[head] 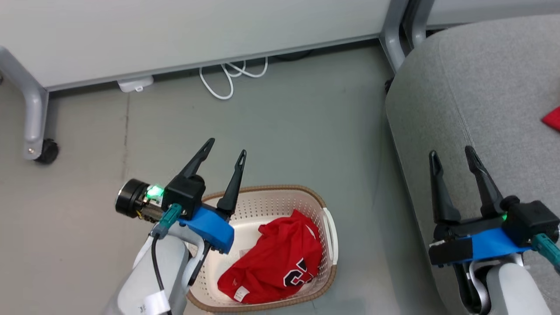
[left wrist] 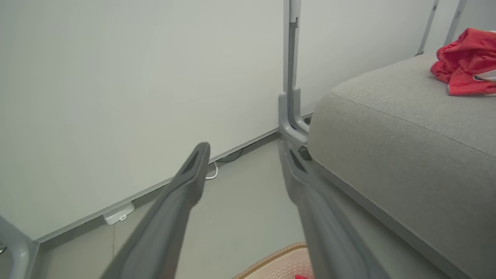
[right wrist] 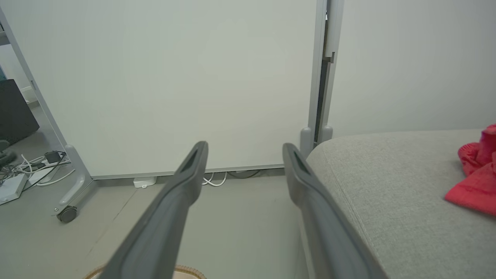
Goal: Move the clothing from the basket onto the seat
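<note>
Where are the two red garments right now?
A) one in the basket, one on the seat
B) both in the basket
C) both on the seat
A: the lettered red garment lies in the basket, and the second red garment sits on the seat.

Top of the basket (head: 271, 188) is wide open, just the red shirt (head: 275, 258) slumped inside. The left gripper (head: 227, 146) hangs over the basket's left rim, so that side's crowded. Beyond the basket it's bare floor (head: 284, 131) up to the white panel (head: 197, 30), bar a loose cable (head: 230, 87). Right of the basket the seat (head: 481, 87) sits near, with a narrow floor strip between.
</note>
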You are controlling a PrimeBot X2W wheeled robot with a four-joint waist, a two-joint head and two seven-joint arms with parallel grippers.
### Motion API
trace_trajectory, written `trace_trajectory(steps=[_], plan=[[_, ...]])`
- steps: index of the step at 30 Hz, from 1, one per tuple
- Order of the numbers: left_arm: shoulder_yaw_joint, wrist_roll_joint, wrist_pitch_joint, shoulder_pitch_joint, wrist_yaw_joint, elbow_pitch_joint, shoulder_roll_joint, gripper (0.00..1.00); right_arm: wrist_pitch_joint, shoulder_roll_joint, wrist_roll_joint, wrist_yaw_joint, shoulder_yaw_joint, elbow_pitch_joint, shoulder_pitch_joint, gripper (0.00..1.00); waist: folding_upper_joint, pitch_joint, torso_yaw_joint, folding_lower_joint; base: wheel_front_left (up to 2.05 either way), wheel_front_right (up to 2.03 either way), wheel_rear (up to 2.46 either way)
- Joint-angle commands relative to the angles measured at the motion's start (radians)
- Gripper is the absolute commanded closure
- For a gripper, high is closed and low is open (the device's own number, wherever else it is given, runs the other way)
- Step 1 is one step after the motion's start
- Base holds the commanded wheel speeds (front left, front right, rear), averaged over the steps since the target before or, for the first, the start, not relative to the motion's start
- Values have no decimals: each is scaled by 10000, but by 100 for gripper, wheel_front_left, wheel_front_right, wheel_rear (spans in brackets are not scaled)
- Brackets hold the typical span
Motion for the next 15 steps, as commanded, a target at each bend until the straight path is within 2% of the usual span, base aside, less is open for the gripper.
trace_trajectory(steps=[1, 8, 15], plan=[[-448, -165, -26, -586, -10, 362, 234, 0, -32, 38, 104, 1, 21, -97, -357, 0, 0, 923, -471, -1, 0, 0, 0], [-2242, -701, -26, -2292, -11, 1855, 831, 0, -32, 64, 150, 1, 37, -226, -1126, 0, 0, 2255, -976, -1, 0, 0, 0], [-4373, -1423, -26, -3692, -12, 3372, 1057, 0, -32, 87, 186, 1, 111, -413, -1770, 0, 0, 3473, -1312, -1, 0, 0, 0]])
